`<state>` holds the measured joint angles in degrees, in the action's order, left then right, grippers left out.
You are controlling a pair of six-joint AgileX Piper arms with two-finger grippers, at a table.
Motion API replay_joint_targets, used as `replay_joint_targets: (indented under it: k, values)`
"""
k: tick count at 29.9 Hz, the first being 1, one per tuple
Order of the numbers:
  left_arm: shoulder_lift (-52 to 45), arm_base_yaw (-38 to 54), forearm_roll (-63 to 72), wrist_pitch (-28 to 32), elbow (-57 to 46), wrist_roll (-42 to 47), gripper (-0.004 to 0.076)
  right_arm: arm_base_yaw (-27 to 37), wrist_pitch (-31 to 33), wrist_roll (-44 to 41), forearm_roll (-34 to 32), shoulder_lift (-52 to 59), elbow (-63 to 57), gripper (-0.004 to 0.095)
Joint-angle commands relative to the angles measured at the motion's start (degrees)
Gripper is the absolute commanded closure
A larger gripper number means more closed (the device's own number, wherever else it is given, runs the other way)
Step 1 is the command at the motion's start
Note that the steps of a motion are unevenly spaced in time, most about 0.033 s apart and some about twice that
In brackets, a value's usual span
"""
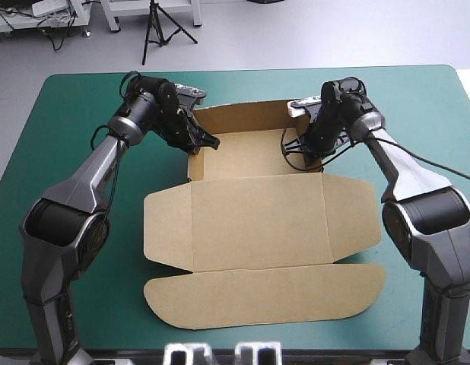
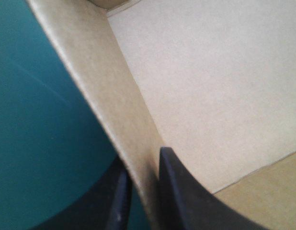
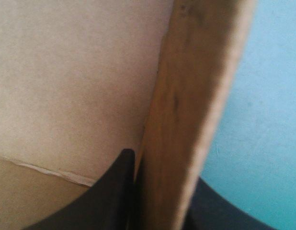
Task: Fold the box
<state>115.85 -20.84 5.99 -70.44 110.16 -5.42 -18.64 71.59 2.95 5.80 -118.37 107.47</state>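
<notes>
The brown box [image 1: 258, 220] lies mid-table as an open tray with its lid and rounded front flap flat toward the near edge. The tray's back and side walls stand raised. My left gripper [image 1: 197, 144] is partly open astride the tray's left wall [image 2: 105, 91], one black finger inside over the floor [image 2: 210, 86] and one outside. My right gripper [image 1: 311, 154] is slightly open astride the right wall [image 3: 196, 96]. Its inner finger [image 3: 119, 187] rests against the floor [image 3: 76, 72], and its outer finger is mostly hidden behind the board.
The teal-green cover [image 1: 68, 114] stretches on both sides of the box, out to the table's left and right edges. The lid's front flap [image 1: 265, 293] ends close to the table's near edge.
</notes>
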Motion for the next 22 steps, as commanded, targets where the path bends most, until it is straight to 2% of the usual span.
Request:
replay_joint_targets:
  k: [1,2,4,6,22]
  values:
    - [-2.6,-1.3,3.4,-3.6,1.6,-2.4,0.0437,-1.4,0.0,4.0,6.9,4.2,2.2,0.0416]
    - [-2.6,-1.3,3.1,-3.6,1.6,-2.3,0.0374,-1.4,0.0,4.0,6.7,4.3,2.2,0.0305]
    - [-2.6,-1.3,2.2,-3.6,1.6,-2.3,0.0307,-1.4,0.0,4.0,5.6,5.0,2.3,0.0128]
    - [-2.6,-1.3,1.2,-3.6,1.6,-1.9,0.0276,-1.4,0.0,3.6,3.8,5.4,2.3,0.0051]
    - [-10.6,1.5,-2.8,-3.6,6.1,-2.0,0.0275,-1.4,0.0,3.3,-0.8,8.5,6.2,0.0044]
